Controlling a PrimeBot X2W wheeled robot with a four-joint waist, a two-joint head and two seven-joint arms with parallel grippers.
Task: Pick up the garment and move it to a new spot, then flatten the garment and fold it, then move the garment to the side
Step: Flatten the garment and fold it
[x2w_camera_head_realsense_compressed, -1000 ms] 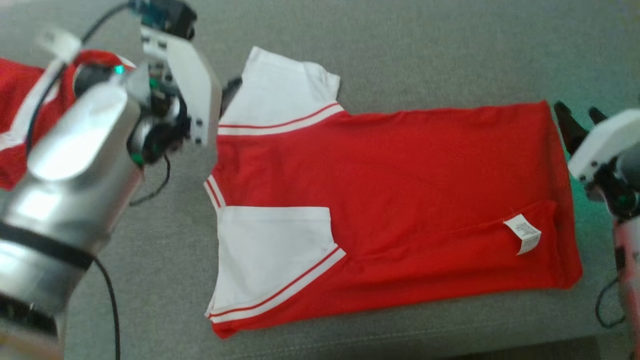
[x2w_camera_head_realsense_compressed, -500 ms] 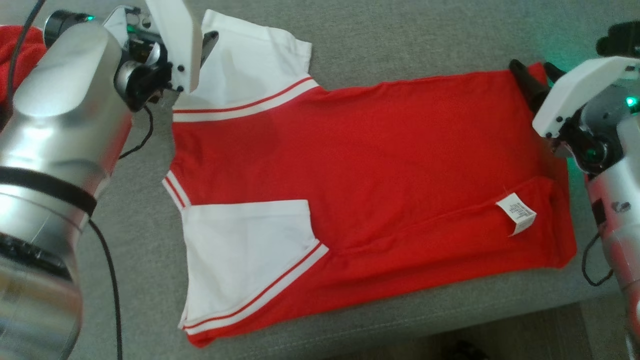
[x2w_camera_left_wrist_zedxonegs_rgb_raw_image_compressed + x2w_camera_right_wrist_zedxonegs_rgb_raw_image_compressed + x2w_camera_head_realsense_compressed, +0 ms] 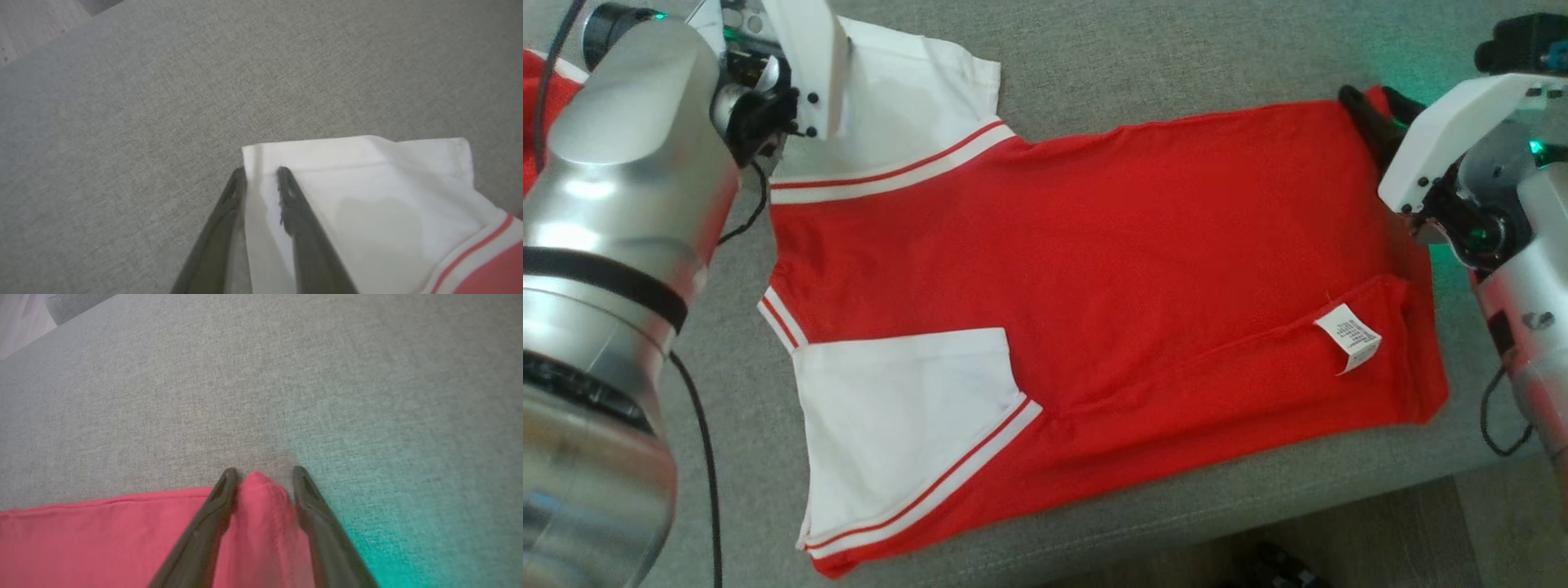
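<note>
The red garment (image 3: 1143, 245) lies spread flat on the grey upholstered surface (image 3: 1176, 57), white sleeves toward the robot's left and hem toward its right, with a white care label (image 3: 1347, 337) near the hem. The left gripper (image 3: 260, 171) sits at the outer corner of the far white sleeve (image 3: 367, 196), one finger on the cloth and one just off its edge, a narrow gap between them. The right gripper (image 3: 264, 471) sits at the far hem corner, its fingers set wider, with a hump of red cloth filling the space between. Whether either claw has actually clamped the fabric I cannot tell.
</note>
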